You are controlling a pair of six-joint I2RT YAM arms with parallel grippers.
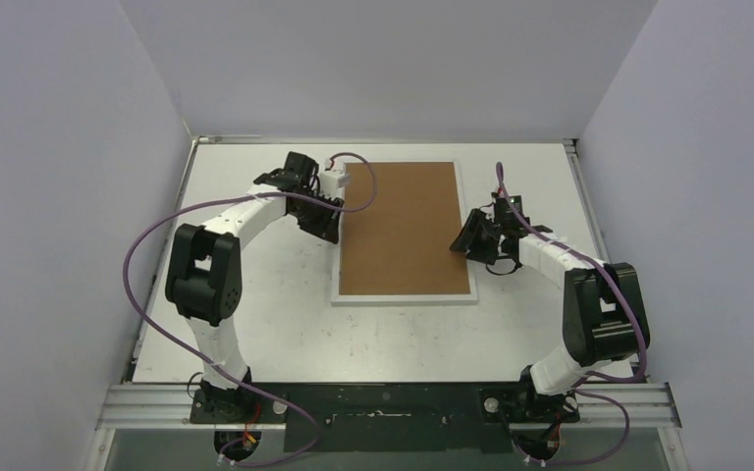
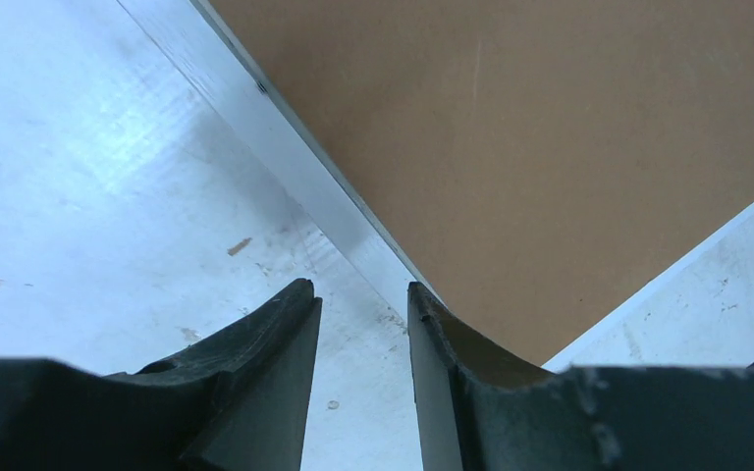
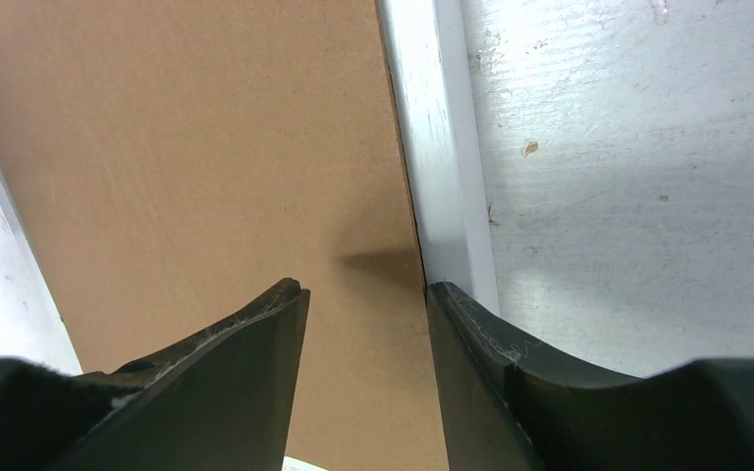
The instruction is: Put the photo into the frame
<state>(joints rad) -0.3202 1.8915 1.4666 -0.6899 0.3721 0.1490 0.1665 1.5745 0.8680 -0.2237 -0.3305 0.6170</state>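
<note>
Soft, even light falls from above in the top view. The table [image 1: 285, 334] reads bright white, the walls [image 1: 59, 196] take a faint lilac cast, and only weak, diffuse shadows lie beneath the left arm [image 1: 206, 275] and right arm [image 1: 599, 314]. That picture is sharp, with no marked bending at its edges.

Both wrist views look cooler and bluish. In the left one, a pale sheen runs along the frame [image 2: 285, 162]. In the right one, 1 small dark shadow lies on the backing board [image 3: 187, 147] beside the frame's rail. The left gripper [image 2: 361, 289] and right gripper [image 3: 365, 287] show near-black and soft-focused, close to the lens.
</note>
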